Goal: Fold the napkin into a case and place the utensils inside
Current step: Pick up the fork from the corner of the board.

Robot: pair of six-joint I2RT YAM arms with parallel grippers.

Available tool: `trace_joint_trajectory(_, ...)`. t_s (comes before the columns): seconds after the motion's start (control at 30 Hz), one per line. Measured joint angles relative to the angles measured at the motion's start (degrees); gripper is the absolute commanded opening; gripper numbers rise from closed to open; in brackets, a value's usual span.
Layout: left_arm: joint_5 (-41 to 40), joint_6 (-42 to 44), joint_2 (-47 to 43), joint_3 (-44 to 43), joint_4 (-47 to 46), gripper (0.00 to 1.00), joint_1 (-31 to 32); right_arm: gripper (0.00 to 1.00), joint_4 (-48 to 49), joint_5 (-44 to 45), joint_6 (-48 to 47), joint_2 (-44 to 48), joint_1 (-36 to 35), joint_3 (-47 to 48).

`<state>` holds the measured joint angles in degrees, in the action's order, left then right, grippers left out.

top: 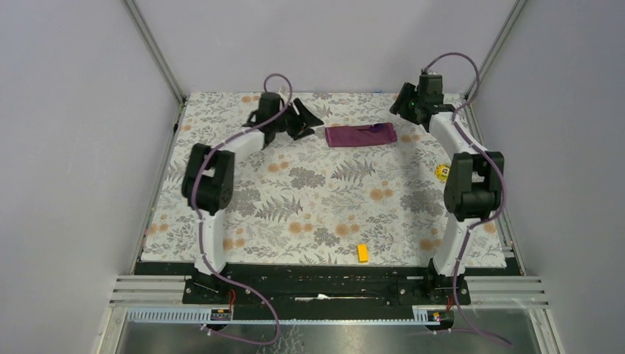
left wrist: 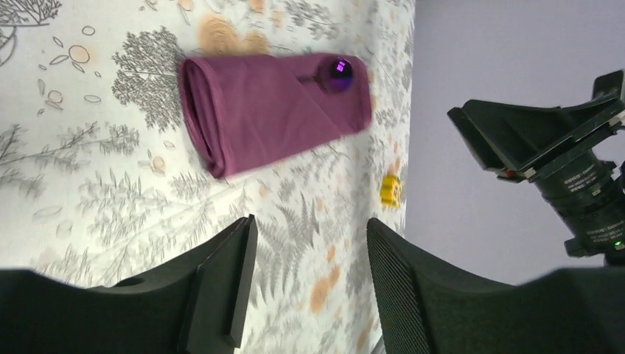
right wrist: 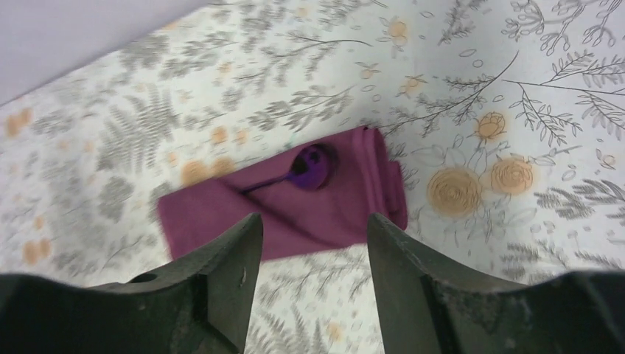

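The napkin lies folded as a narrow plum-purple case (top: 361, 135) at the far middle of the table. It also shows in the left wrist view (left wrist: 273, 110) and the right wrist view (right wrist: 295, 210). A dark purple spoon head (left wrist: 337, 74) (right wrist: 311, 166) and a bit of its thin handle stick out of a fold near one end. I cannot make out a second utensil. My left gripper (top: 306, 120) (left wrist: 309, 273) is open and empty, just left of the case. My right gripper (top: 404, 105) (right wrist: 313, 273) is open and empty, just right of it.
A yellow block (top: 362, 253) lies near the front edge of the floral mat. Another yellow block (top: 442, 171) (left wrist: 390, 189) sits by the right arm. Grey walls close in the back and both sides.
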<state>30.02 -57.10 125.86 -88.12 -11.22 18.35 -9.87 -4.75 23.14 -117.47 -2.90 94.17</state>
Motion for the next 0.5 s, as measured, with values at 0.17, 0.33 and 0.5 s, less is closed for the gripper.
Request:
trace_joint_trajectory(0.17, -1.49, 14.19, -20.39, 4.57, 19.91, 0.84, -3.26, 0.64, 1.88, -2.38, -0.72, 13.62, -2.78, -8.17)
trace_joint_trajectory(0.33, -13.94, 26.34, -41.72, 15.43, 40.28, 0.91, -11.23, 0.65, 6.71, -8.35, -1.57, 19.8, -12.33, -17.11)
trace_joint_trajectory(0.5, -24.83, 31.82, -49.79, 25.51, 54.69, 0.93, -25.66, 0.66, 12.02, -16.48, -1.07, 20.13, -18.34, -22.32)
